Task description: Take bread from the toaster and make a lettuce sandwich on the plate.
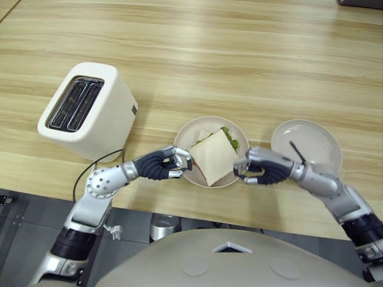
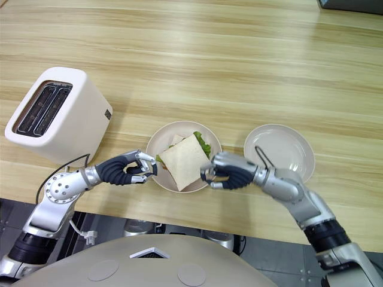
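The sandwich (image 1: 213,156) is set on the plate (image 1: 189,127) by the tabletop's front edge. Left hand (image 1: 163,163) and right hand (image 1: 261,167) are curled empty at its rim; the plate could be nudged off.

No text, number or sign can be read. The toaster (image 1: 90,110), at the left of the frame, carries one small dark mark (image 1: 134,110) on the side panel that faces the middle of the frame. The mark is too small to make out.
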Available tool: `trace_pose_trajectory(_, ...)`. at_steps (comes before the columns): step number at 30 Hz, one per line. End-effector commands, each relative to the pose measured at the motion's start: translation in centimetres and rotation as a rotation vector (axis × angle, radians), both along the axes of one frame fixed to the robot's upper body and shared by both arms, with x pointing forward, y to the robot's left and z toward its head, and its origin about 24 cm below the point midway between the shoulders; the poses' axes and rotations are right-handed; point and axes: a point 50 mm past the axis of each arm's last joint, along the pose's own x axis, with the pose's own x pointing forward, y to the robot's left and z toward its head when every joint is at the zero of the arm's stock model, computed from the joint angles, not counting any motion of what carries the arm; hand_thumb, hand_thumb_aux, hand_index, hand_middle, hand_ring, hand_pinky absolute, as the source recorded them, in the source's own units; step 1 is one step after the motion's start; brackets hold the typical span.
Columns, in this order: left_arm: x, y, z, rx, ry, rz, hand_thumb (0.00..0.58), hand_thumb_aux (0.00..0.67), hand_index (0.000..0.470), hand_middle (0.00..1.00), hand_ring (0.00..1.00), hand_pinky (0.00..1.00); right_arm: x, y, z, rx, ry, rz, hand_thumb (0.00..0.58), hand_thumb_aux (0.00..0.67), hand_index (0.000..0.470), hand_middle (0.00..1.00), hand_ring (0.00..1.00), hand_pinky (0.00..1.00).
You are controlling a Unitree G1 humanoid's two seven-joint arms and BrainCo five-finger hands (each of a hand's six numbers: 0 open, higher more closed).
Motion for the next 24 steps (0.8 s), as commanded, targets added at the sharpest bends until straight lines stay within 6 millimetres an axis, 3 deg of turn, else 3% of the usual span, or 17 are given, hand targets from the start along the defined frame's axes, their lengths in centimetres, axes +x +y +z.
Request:
trace_pose_trajectory(1, -1.4, 0.2, 0.1, 0.029, 0.047, -0.04, 0.58, 0.67, 0.46, 1.0, 1.0, 1.0, -1.2, 0.0, -0.4, -0.089, 0.052, 0.069, 0.58, 0.67, 0.46, 1.0, 1.0, 1.0)
trace_pose_trajectory(5, -3.1, -0.2, -1.2, 0.116, 0.146, -0.121, 0.58, 0.67, 0.46, 1.0, 1.0, 1.0, -2.3, -0.3, -1.2, -0.172, 0.109, 0.115, 0.58, 0.67, 0.46, 1.0, 1.0, 1.0)
trace_pose_trajectory(11, -3.8, -0.7, -4.7, 0.303, 0.208, -0.168, 0.58, 0.67, 0.46, 1.0, 1.0, 1.0, -2.6, 0.2, -2.6, -0.244, 0.109, 0.124, 0.58, 0.67, 0.46, 1.0, 1.0, 1.0)
trace_pose_trajectory(16, -3.8, -1.7, -6.3, 0.357, 0.207, -0.188, 0.58, 0.67, 0.46, 1.0, 1.0, 1.0, -1.6, 0.4, -3.3, -0.285, 0.046, 0.082, 0.58, 0.67, 0.46, 1.0, 1.0, 1.0)
trace_pose_trajectory(24, -2.2, -2.8, -7.9, 0.41, 0.147, -0.149, 0.58, 0.67, 0.46, 1.0, 1.0, 1.0, 0.5, 1.2, -3.8, -0.303, -0.048, 0.012, 0.58, 0.67, 0.46, 1.0, 1.0, 1.0)
